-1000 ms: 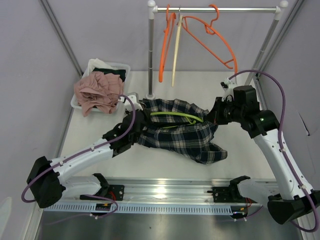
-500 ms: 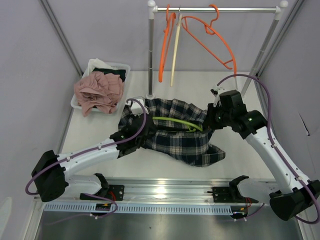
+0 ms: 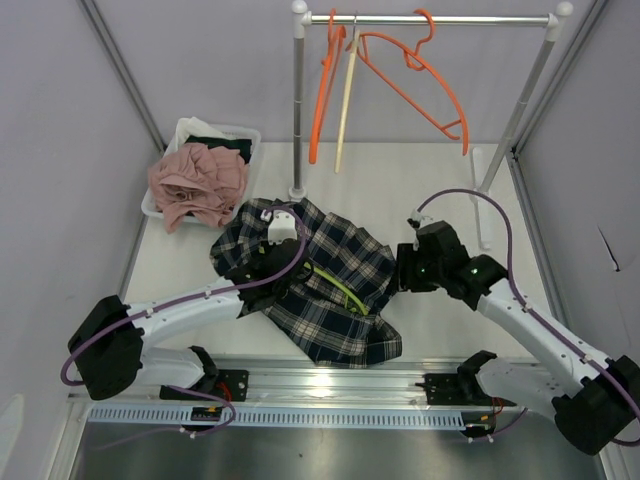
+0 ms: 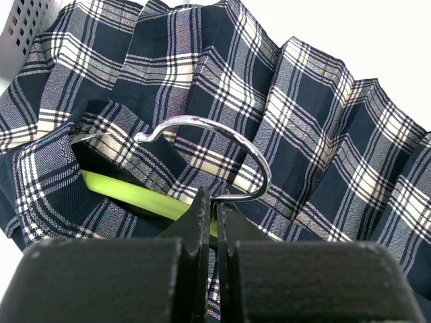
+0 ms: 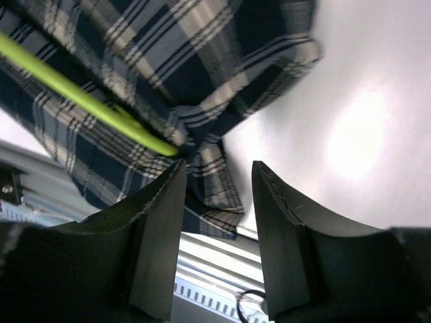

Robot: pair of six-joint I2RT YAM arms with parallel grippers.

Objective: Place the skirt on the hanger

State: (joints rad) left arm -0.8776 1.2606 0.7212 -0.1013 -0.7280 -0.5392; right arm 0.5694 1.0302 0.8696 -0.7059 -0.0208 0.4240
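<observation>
The navy and white plaid skirt [image 3: 330,300] lies bunched on the table, with a lime green hanger [image 3: 342,291] running diagonally through it. My left gripper [image 3: 281,258] sits over the skirt's left part. In the left wrist view it [image 4: 210,202] is shut on the hanger's neck, where the metal hook [image 4: 250,153] meets the green bar [image 4: 128,192]. My right gripper [image 3: 400,276] is at the skirt's right edge. In the right wrist view it [image 5: 219,183] is open and holds nothing, with skirt cloth [image 5: 168,60] and the green hanger end [image 5: 94,102] beyond it.
A clothes rail [image 3: 430,18] at the back carries orange hangers [image 3: 420,90] and a cream one [image 3: 343,100]. Its left post [image 3: 297,110] stands just behind the skirt. A white basket [image 3: 232,135] with pink cloth [image 3: 198,180] is at the back left. A metal rail [image 3: 330,385] runs along the front edge.
The skirt and hanger have moved left and toward the front, and the hanger has turned diagonal. Both arms came nearer. The right gripper now stands open at the skirt's right edge.
</observation>
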